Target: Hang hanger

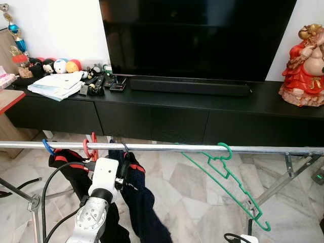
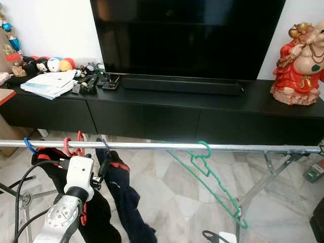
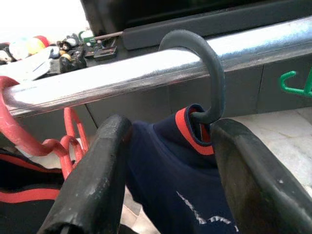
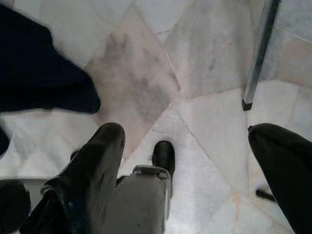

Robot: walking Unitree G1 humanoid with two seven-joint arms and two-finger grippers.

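**Grey hook on the rail, our left gripper spread around it**

Jaws apart on both arms: our left gripper (image 3: 165, 170) stands open just under the metal rail (image 1: 167, 148), its two black fingers (image 3: 92, 180) flanking the neck of the grey hanger (image 3: 207, 73) without pinching it, while our right gripper (image 4: 195, 161) hangs low and idle, splayed over the marble floor (image 4: 146, 73).

From our left, the rail carries a blue hook (image 1: 47, 147) with a dark, red-trimmed garment, then an empty red hanger, then the grey hanger, whose hook curls fully over the rail and which bears a navy shirt (image 1: 139, 195) with a red-edged collar. Further right, well apart, an empty green hanger (image 1: 228, 182) dangles askew from the same rail. Beyond the drying rack, a black TV console (image 1: 177, 119) holds papers, small toys, a soundbar and a red figurine (image 1: 304, 66) beneath a television.

We judge the hanging itself done and the release nearly so. What remains is drawing the left arm back cleanly. The risk lies in the fingers: both sit close beside the hook's neck and the collar, so a sideways or upward drag could catch the fabric, tip the hook off the rail, or shove it into the red hanger just beside it.
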